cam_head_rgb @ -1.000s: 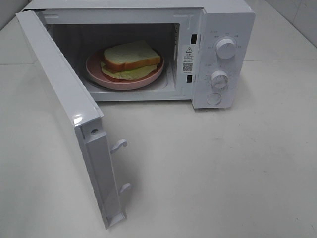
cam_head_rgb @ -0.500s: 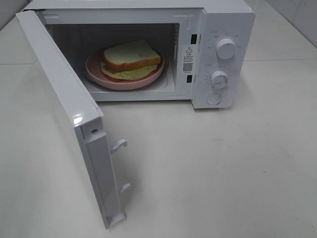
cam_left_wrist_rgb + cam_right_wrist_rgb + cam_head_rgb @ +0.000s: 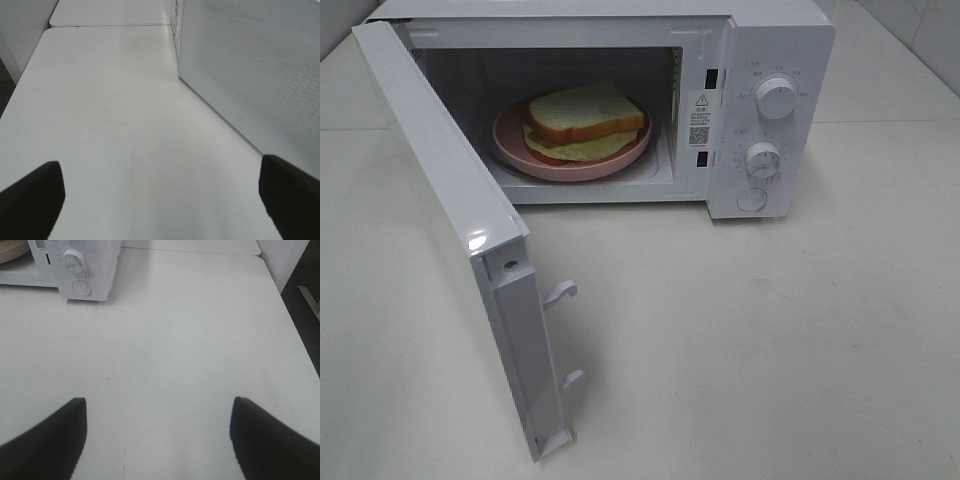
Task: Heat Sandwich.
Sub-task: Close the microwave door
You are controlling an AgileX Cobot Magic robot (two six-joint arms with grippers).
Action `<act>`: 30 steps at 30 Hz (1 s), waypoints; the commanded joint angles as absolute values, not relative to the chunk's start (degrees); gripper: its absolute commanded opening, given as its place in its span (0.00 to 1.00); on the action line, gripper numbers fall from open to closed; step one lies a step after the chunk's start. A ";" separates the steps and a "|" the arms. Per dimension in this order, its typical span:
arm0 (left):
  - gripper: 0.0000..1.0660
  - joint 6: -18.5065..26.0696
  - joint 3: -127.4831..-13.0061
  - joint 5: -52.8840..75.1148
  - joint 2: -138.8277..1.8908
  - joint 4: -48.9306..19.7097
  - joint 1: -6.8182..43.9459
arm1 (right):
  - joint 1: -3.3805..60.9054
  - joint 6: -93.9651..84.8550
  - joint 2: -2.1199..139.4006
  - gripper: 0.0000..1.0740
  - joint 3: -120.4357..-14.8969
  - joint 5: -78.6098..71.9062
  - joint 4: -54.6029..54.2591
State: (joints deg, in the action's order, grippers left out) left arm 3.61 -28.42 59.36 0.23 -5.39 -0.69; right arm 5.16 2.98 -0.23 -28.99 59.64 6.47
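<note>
Inside the open white microwave (image 3: 780, 40), the sandwich (image 3: 586, 118) sits on a pink plate (image 3: 510, 140), already loaded. The left gripper (image 3: 160, 167) and right gripper (image 3: 157, 407) hover over the table (image 3: 770, 330), jaws spread wide, holding nothing. Likely next: the left arm pushes the swung-out door (image 3: 440, 190) shut, then a dial (image 3: 777, 97) is turned

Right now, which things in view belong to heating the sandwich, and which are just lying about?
For the job: sandwich, pink plate under it, microwave, its open door, upper knob, lower knob.
Just lying about: nothing loose; only the white table.
</note>
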 commanded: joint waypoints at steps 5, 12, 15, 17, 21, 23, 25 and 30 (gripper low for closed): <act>0.97 3.61 -28.25 58.90 1.72 -5.50 -0.46 | 4.76 2.98 -1.78 0.71 -28.99 59.24 6.70; 0.97 3.61 -28.25 58.90 1.72 -5.50 -0.46 | 4.76 2.98 -1.78 0.71 -28.99 59.24 6.70; 0.97 3.61 -28.25 58.90 1.72 -5.50 -0.46 | 4.76 2.98 -1.78 0.71 -28.99 59.24 6.70; 0.97 3.61 -28.25 58.90 1.72 -5.50 -0.46 | 4.76 2.98 -1.78 0.71 -28.99 59.24 6.70; 0.97 3.61 -28.25 58.90 1.72 -5.50 -0.46 | 4.76 2.98 -1.78 0.71 -28.99 59.24 6.70; 0.97 3.61 -28.25 58.90 1.72 -5.50 -0.46 | 4.76 2.98 -1.78 0.71 -28.99 59.24 6.70; 0.97 3.61 -28.25 58.90 1.72 -5.50 -0.46 | 4.76 2.98 -1.78 0.71 -28.99 59.24 6.70; 0.97 3.61 -28.25 58.90 1.72 -5.50 -0.46 | 4.76 2.98 -1.78 0.71 -28.99 59.24 6.70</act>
